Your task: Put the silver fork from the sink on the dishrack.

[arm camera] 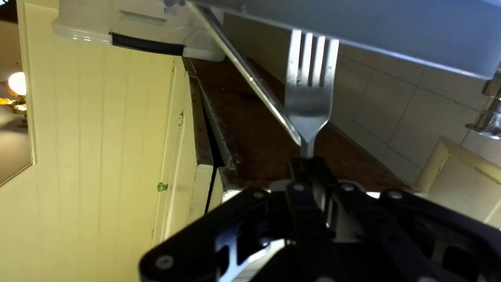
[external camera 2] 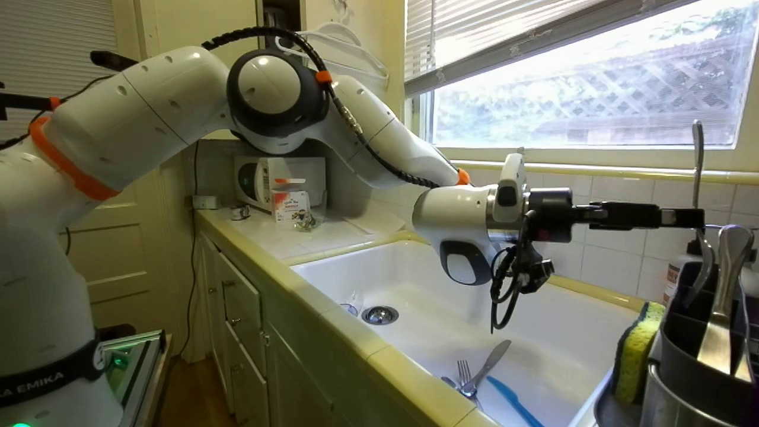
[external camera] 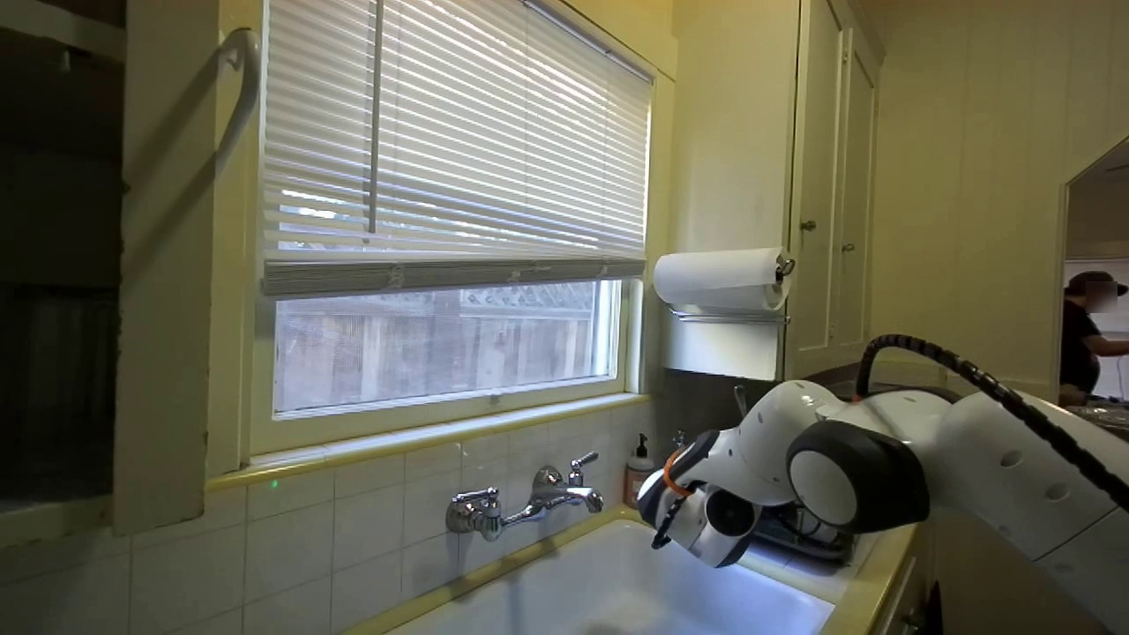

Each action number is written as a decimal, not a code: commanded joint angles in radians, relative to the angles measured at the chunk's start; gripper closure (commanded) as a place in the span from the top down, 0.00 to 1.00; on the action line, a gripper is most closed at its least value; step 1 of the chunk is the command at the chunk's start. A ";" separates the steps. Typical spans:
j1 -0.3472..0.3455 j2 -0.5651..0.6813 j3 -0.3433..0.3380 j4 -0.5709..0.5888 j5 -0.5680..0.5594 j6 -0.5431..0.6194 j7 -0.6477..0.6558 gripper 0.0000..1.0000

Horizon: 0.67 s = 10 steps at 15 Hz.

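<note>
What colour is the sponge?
The sponge is yellow with a dark layer along one side; clearest in an exterior view.

The place was a kitchen, shown by its sink (external camera 2: 427, 314), faucet (external camera: 551, 496), microwave (external camera 2: 260, 181), cupboards (external camera: 820, 176) and paper roll (external camera: 716, 277).

Silver fork (arm camera: 309, 102), white sink (external camera 2: 578, 335)

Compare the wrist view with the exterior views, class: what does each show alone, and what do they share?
Only the wrist view: a lit globe lamp and the four tines, face-on, of the gripped silver fork.
Only the exterior views: window blinds in both, plus a microwave and yellow sponge.
Shared with an exterior view: the gripper, shut on that fork.
</note>
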 commanded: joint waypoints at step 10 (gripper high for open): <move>0.155 0.096 -0.168 0.150 0.465 0.015 -0.106 0.80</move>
